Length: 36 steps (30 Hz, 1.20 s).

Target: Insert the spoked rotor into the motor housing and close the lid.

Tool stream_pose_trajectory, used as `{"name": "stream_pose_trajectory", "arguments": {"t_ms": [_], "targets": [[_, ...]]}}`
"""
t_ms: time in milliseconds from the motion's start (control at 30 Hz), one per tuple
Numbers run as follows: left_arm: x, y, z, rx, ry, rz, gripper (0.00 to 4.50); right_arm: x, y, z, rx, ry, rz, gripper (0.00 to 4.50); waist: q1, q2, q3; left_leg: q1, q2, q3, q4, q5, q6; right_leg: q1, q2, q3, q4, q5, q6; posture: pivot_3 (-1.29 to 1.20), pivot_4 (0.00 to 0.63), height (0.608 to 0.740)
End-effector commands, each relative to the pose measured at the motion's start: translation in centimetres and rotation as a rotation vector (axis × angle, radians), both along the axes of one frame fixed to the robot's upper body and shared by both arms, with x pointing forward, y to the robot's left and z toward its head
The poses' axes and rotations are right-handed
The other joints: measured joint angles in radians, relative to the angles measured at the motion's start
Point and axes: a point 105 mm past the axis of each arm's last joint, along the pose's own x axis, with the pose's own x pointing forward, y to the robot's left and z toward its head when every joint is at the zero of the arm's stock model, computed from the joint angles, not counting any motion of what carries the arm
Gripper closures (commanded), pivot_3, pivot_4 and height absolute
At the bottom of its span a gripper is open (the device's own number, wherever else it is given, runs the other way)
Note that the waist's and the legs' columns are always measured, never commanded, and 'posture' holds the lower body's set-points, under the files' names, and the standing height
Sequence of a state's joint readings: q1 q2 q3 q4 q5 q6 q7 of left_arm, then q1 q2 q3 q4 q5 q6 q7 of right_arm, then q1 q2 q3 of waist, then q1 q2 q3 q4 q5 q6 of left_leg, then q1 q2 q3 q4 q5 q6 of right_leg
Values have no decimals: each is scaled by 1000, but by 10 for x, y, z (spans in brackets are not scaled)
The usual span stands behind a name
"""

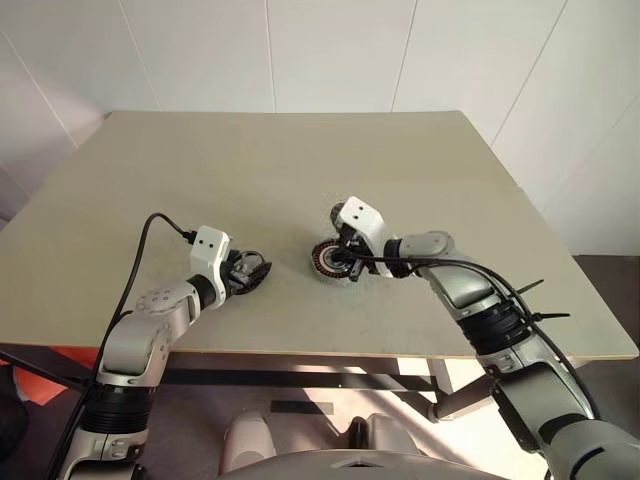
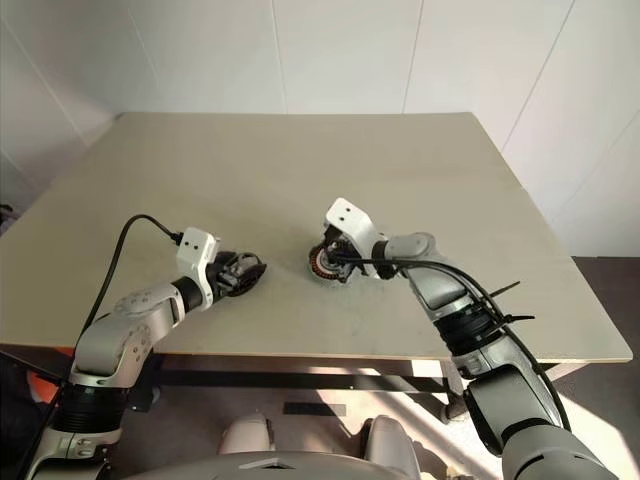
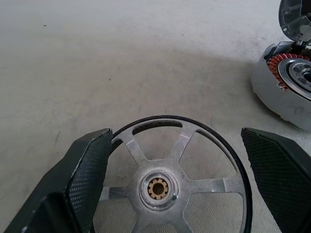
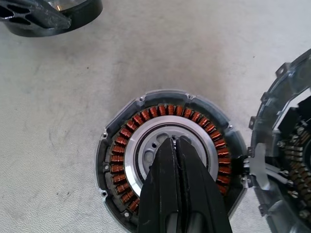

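- The motor housing lies open on the beige table, a round silver puck with a ring of copper-coloured windings around a bright metal collar and a dark centre.
- The right gripper points down over that centre, its two black fingers pressed together with nothing between them, their tips at the middle of the housing.
- The lid sits just beside the housing, on the side toward the back of the table; its grey notched rim and dark inner parts show in the right wrist view.
- The spoked rotor lies flat on the table between the fingers of the left gripper: a thin dark ring with silver spokes running to a hub with a brass-coloured toothed centre, the tabletop visible through the gaps.
- The left gripper's fingers stand wide apart on either side of the rotor, one at its rim, the other clear of it.
- Rotor and housing lie near each other at the table's near middle.
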<state>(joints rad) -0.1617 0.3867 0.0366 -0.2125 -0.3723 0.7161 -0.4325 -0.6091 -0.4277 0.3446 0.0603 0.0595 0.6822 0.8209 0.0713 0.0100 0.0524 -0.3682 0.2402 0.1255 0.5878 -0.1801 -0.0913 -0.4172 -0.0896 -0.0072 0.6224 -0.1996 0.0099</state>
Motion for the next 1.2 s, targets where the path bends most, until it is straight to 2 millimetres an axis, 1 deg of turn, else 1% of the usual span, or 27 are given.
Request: {"name": "stream_pose_trajectory", "arguments": {"t_ms": [33, 100, 333, 400, 433, 500, 600, 667, 733, 833, 933, 1000, 1067, 1200], "targets": [[2, -1, 16, 0, -59, -6, 0, 5, 1, 21, 27, -72, 1, 4485, 0, 0, 0, 0, 0, 0, 0, 0, 0, 0, 0, 0, 0, 0, 0, 0, 0, 740], [2, -1, 16, 0, -58, -7, 0, 6, 0, 19, 30, -62, -4, 4485, 0, 0, 0, 0, 0, 0, 0, 0, 0, 0, 0, 0, 0, 0, 0, 0, 0, 740], [1, 1, 18, 1, -60, -1, 0, 8, -8, -12, -7, 10, -51, 4485, 0, 0, 0, 0, 0, 0, 0, 0, 0, 0, 0, 0, 0, 0, 0, 0, 0, 740], [1, 5, 20, -5, -58, 12, 0, 8, -7, -14, -17, 6, -44, 4485, 0, 0, 0, 0, 0, 0, 0, 0, 0, 0, 0, 0, 0, 0, 0, 0, 0, 740], [2, 9, 21, -17, -56, 25, 0, 5, -4, -11, -6, 3, -26, 4485, -1, 0, 0, 0, 0, 0, 0, 0, 0, 0, 0, 0, 0, 0, 0, 0, 0, 740], [3, 19, 27, -49, -55, 60, 0, -1, 5, 2, 30, -16, 23, 4485, -1, 0, 0, 0, 0, 0, 0, 0, 0, 0, 0, 0, 0, 0, 0, 0, 0, 740], [5, 35, 38, -105, -52, 114, 0, -6, 14, 26, 80, -58, 60, 4485, -1, 0, 0, 0, 0, 0, 0, 0, 0, 0, 0, 0, 1, 0, 0, 0, 0, 740], [1, 41, 43, -155, -23, 123, 0, -9, 19, 42, 108, -86, 76, 4485, -1, 0, 0, 0, 0, 0, 0, 0, 0, 0, 0, 0, 1, 0, 0, 0, 0, 740], [-5, 46, 42, -195, 19, 119, 0, -12, 21, 52, 120, -105, 86, 4485, -1, 0, 0, 0, 0, 0, 0, 0, 0, 0, 0, 0, 1, 0, 0, 0, 0, 740], [-12, 49, 35, -208, 77, 118, 0, -14, 23, 60, 128, -119, 94, 4485, 0, 0, 0, 1, 0, 0, 0, 0, 0, 0, 0, 0, 1, 0, 0, 0, 0, 740], [-12, 46, 27, -296, 142, 144, 0, -17, 27, 73, 155, -143, 110, 4485, 4, 0, 0, 1, 0, 0, 0, 0, 0, 0, 0, 0, 0, 0, 0, 0, 0, 740], [-12, 46, 17, -327, 201, 173, 0, -18, 29, 80, 169, -155, 114, 4485, 5, 0, 0, 1, 0, 0, 0, 0, 0, 0, 0, 0, 0, 0, 0, 0, 0, 740], [-14, 44, 9, -335, 246, 185, 0, -18, 29, 83, 175, -158, 112, 4485, 4, 0, 0, 1, 0, 0, 0, 0, 0, 0, 0, 0, 1, 0, 0, 0, 0, 740], [-17, 39, -5, -330, 331, 203, 0, -17, 26, 81, 171, -152, 91, 4485, 4, 0, 0, 1, 0, 0, 0, 0, 0, 0, 1, 0, 1, 0, 0, 0, 0, 740]]}}
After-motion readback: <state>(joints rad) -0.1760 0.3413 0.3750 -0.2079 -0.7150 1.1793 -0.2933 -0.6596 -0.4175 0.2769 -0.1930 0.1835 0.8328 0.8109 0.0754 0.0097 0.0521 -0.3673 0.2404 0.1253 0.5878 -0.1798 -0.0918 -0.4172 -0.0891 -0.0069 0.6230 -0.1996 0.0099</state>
